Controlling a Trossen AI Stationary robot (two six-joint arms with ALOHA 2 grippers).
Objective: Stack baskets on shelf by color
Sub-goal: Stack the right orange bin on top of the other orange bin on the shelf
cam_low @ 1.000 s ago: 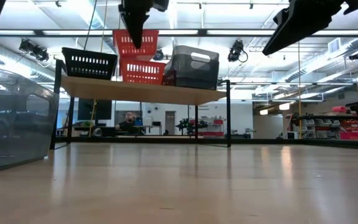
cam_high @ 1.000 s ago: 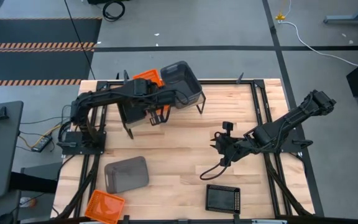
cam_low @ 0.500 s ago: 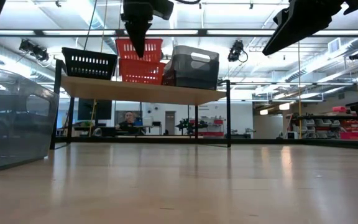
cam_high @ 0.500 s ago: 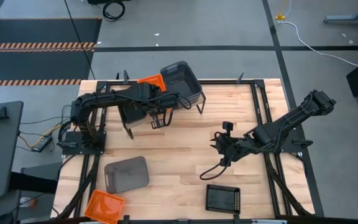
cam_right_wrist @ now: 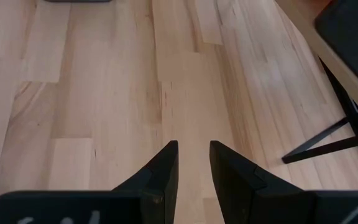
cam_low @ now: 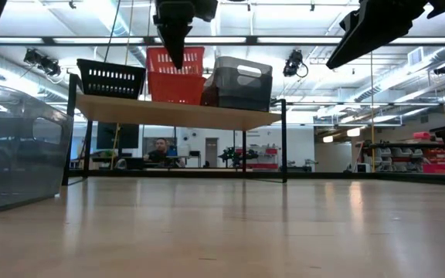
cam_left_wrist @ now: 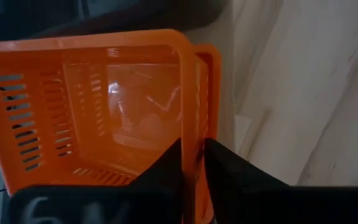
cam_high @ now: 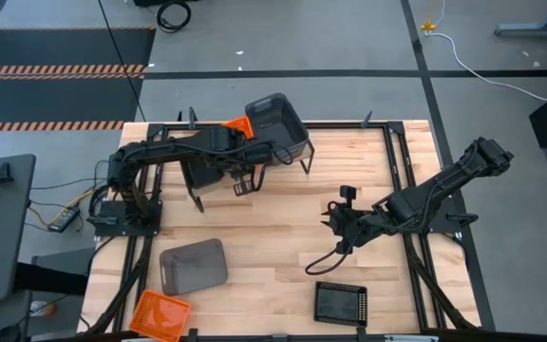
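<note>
Orange plastic fills the left wrist view: the left gripper [cam_left_wrist: 191,163] is letting go of the rim of an orange basket [cam_left_wrist: 98,106] nested in a 2nd orange one on the shelf [cam_low: 178,112], between the black basket [cam_low: 111,78] and the grey bin [cam_low: 239,83], so colours group. It sits mouth up (long axis unclear). The right gripper [cam_right_wrist: 189,163], slightly parted and empty, hangs over the desk's right half.
</note>
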